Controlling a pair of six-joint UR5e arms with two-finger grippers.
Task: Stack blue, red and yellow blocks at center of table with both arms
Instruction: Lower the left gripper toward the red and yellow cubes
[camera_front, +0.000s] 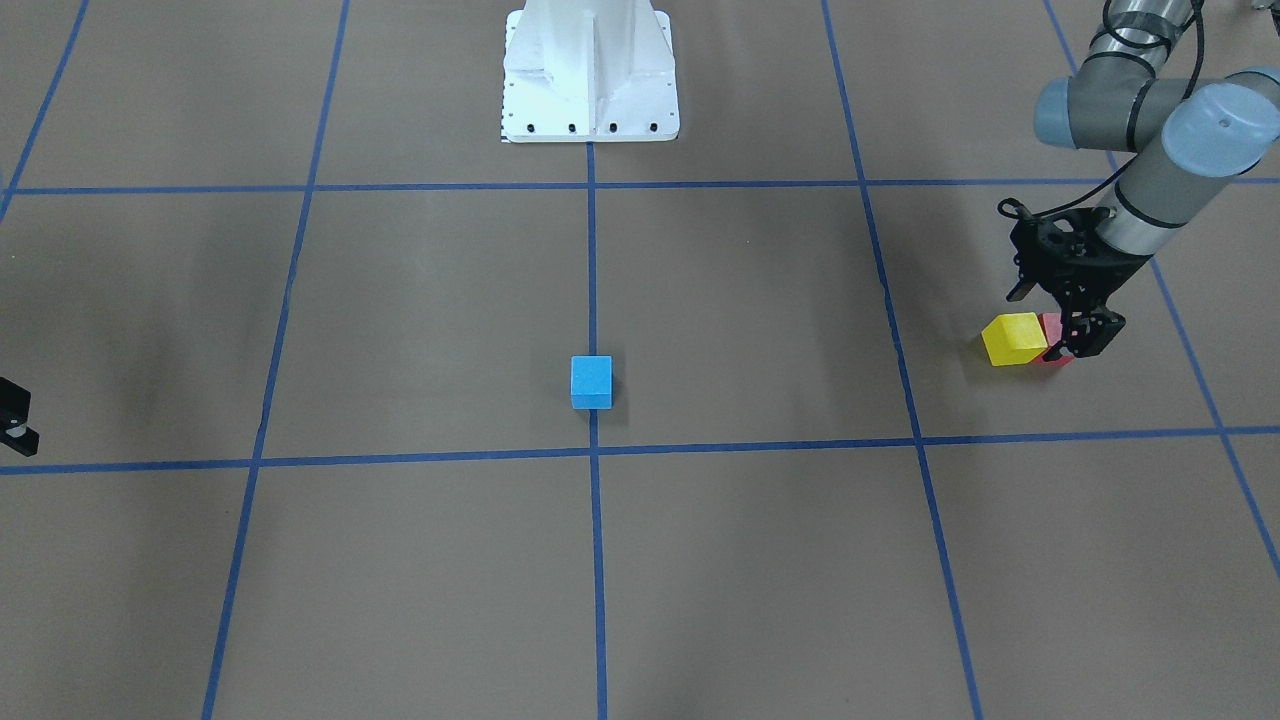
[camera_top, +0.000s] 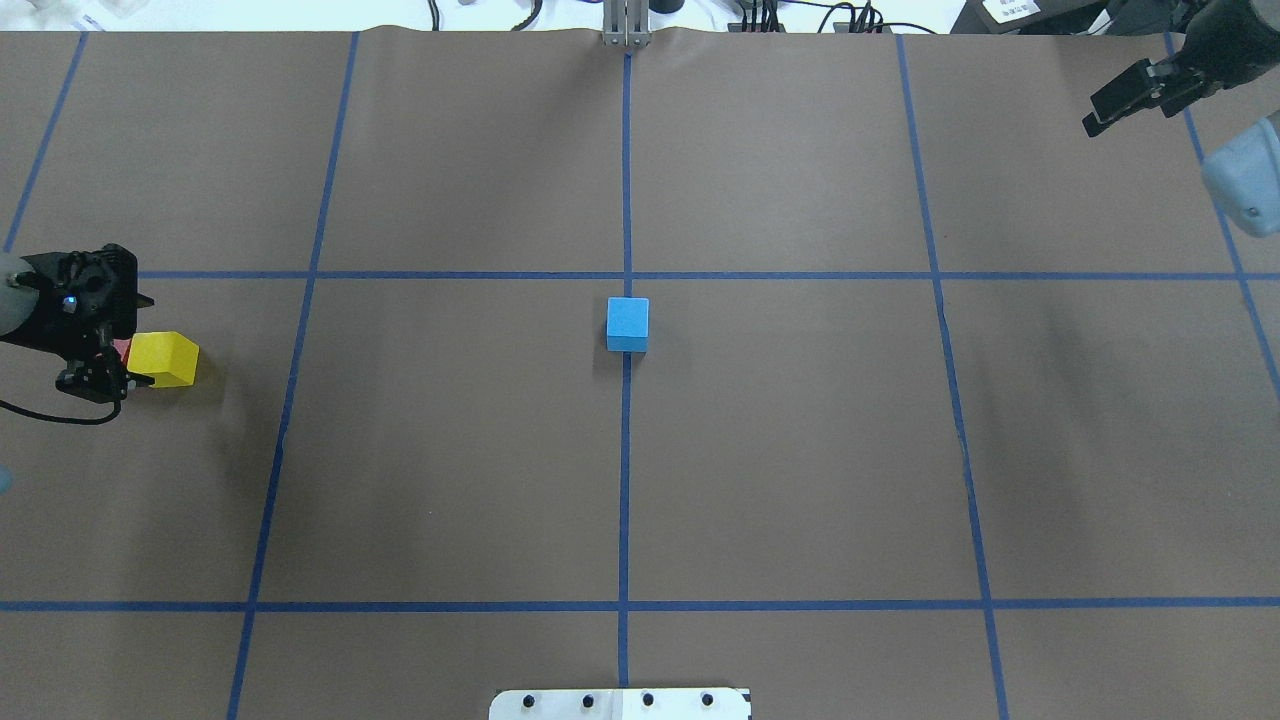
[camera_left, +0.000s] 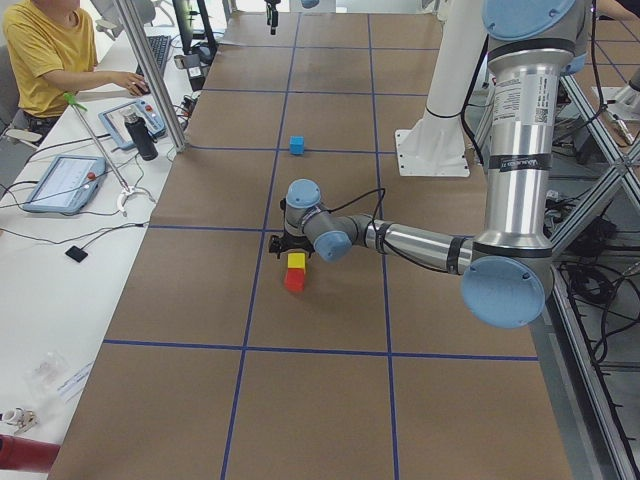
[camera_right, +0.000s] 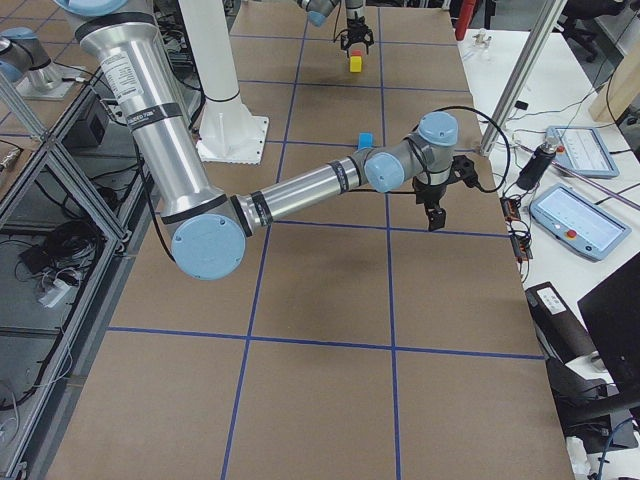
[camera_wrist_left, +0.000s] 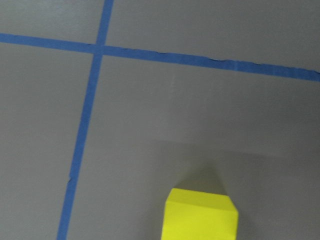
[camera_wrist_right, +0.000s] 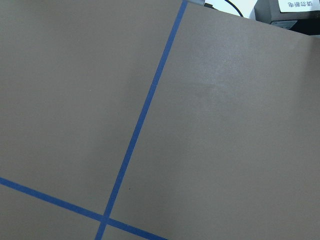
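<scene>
Blue block (camera_top: 627, 324): sits alone at the middle of the worktop (camera_top: 800, 450), squarely on the central blue tape line (camera_top: 624, 480), just on the robot's side of a crossing.

Yellow block (camera_top: 165, 358) and red block (camera_left: 294, 281): lie far out toward the robot's left end, well apart from the blue one. Side by side, touching or nearly so, yellow nearer the centre and red on the outer side. All three rest on the worktop itself, none on another.

Left hand (camera_front: 1052, 318): hangs tilted over the yellow block, fingers spread wide, one beyond the block and one on the operators' side of it. Covers most of the red block in the overhead and front-facing views. Cannot tell whether either finger touches it. Left wrist view: catches only the yellow block at its bottom edge.

Right hand (camera_top: 1097, 112): out at the far corner on the robot's right, well apart from every block. Open wide.
</scene>
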